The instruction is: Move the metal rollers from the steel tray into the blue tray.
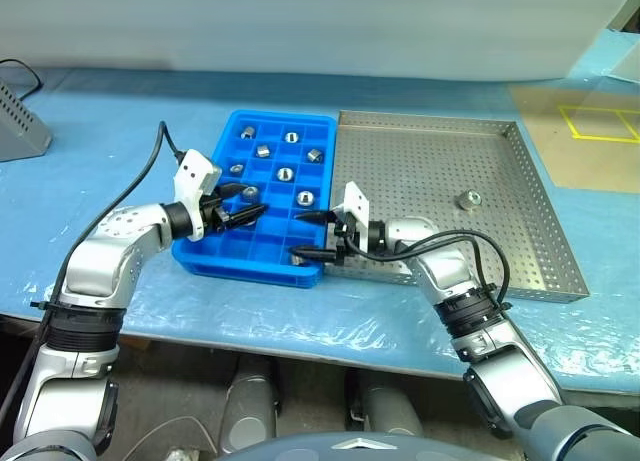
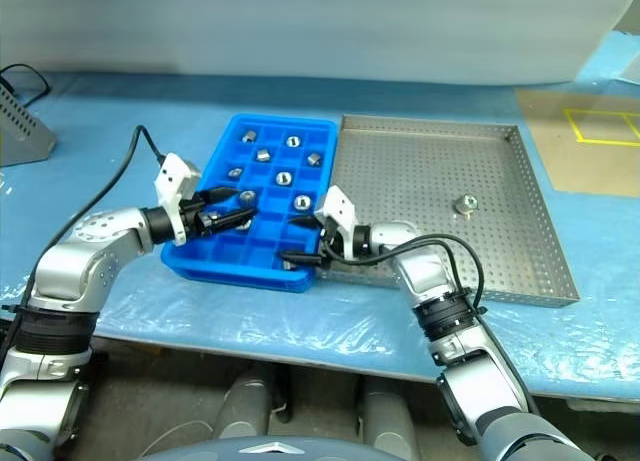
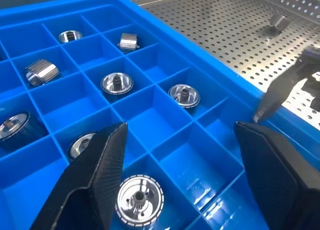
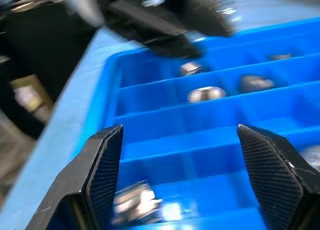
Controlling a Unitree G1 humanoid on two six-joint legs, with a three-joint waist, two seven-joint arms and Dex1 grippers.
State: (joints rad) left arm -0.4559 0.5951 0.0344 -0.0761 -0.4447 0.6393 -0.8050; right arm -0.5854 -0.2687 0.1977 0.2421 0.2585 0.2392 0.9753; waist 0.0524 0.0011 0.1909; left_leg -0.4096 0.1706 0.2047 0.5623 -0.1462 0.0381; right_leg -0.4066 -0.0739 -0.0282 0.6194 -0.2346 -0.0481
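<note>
The blue tray (image 1: 250, 267) lies left of the steel tray (image 1: 420, 166), their sides touching. Several metal rollers (image 1: 285, 173) sit in its compartments, one to a cell. A single roller (image 1: 467, 198) rests on the steel tray's perforated floor at mid-right. My left gripper (image 1: 250, 201) hovers open over the blue tray's near-left cells, with a roller (image 3: 139, 200) in the cell just under it. My right gripper (image 1: 297, 233) reaches in from the right over the tray's near-right corner, open and holding nothing. A blurred roller (image 4: 135, 202) lies in a cell below its fingers.
Both trays stand on a table under a blue plastic sheet (image 1: 120, 141). A grey box (image 1: 18, 126) with a cable sits at the far left. A brown board (image 1: 590, 131) with yellow tape lines lies to the far right. Black cables trail from both wrists.
</note>
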